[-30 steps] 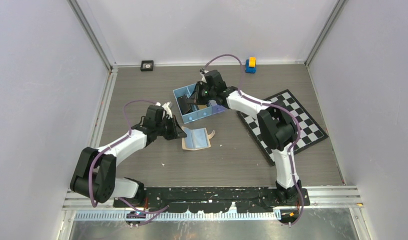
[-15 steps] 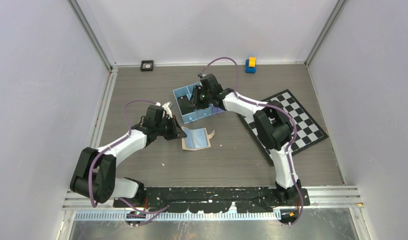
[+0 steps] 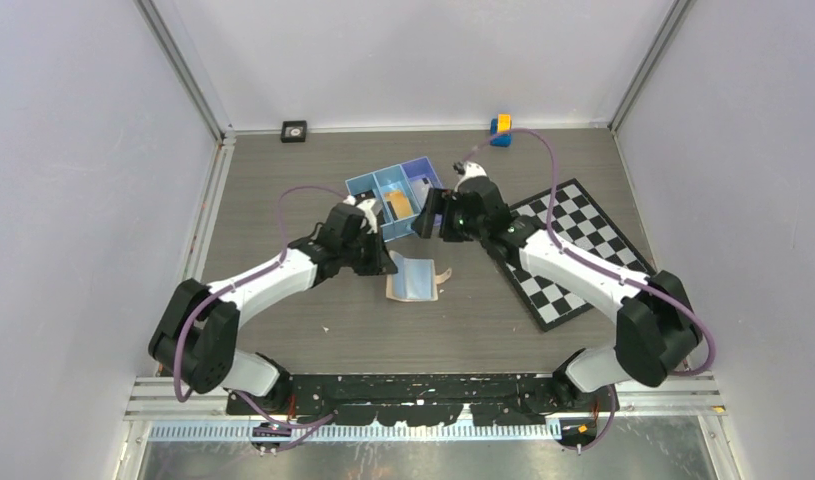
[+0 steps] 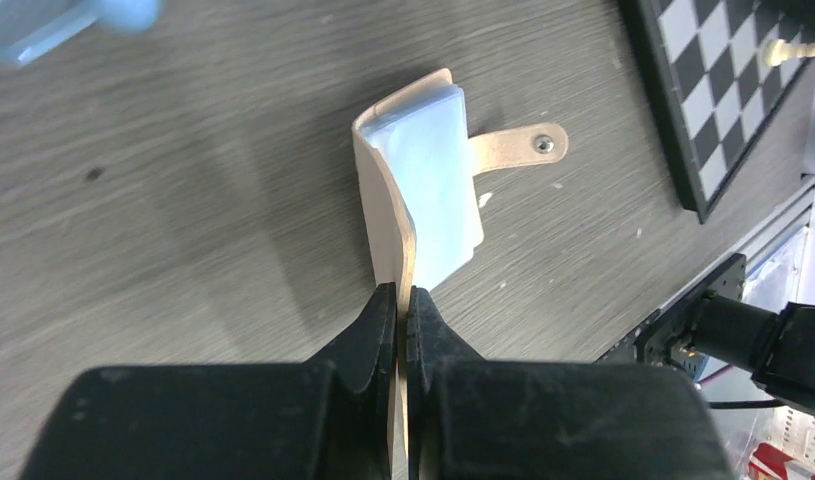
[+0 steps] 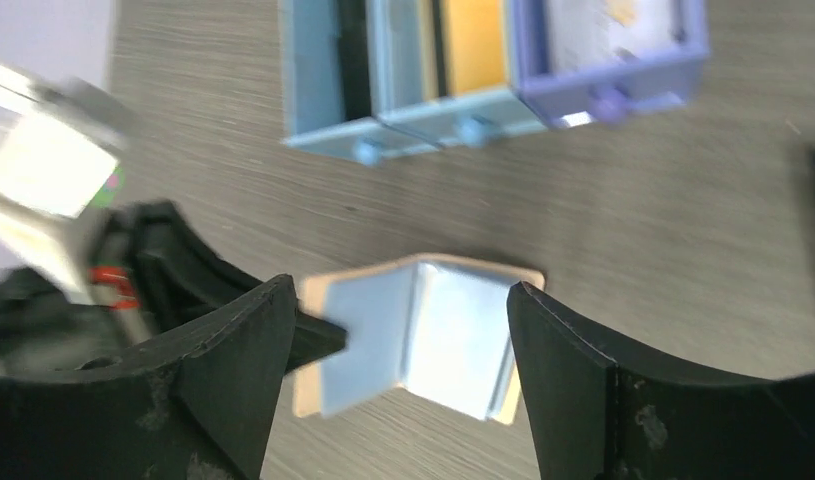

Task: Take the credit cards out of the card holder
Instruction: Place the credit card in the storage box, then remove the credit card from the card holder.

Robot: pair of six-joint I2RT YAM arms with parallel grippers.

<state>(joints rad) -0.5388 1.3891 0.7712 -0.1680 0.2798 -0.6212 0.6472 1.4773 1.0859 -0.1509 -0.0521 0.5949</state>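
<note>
The left arm (image 3: 273, 278) and right arm (image 3: 573, 272) have white shells between bulky black joints, a purple cable (image 3: 528, 131) looping along each, and matte black fingers (image 5: 233, 370).

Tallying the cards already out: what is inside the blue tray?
The blue tray holds a dark card in one end compartment, an orange card in the middle and a pale card in the other end. Anything beneath them is covered.

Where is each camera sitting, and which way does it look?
Top: above, behind the robot, facing down at the table; both arms show.
Left wrist: on the left arm, facing the card holder; left end effector pinches it.
Right wrist: on the right arm, facing down at the blue tray; open right end effector shows.
All three share the card holder.
</note>
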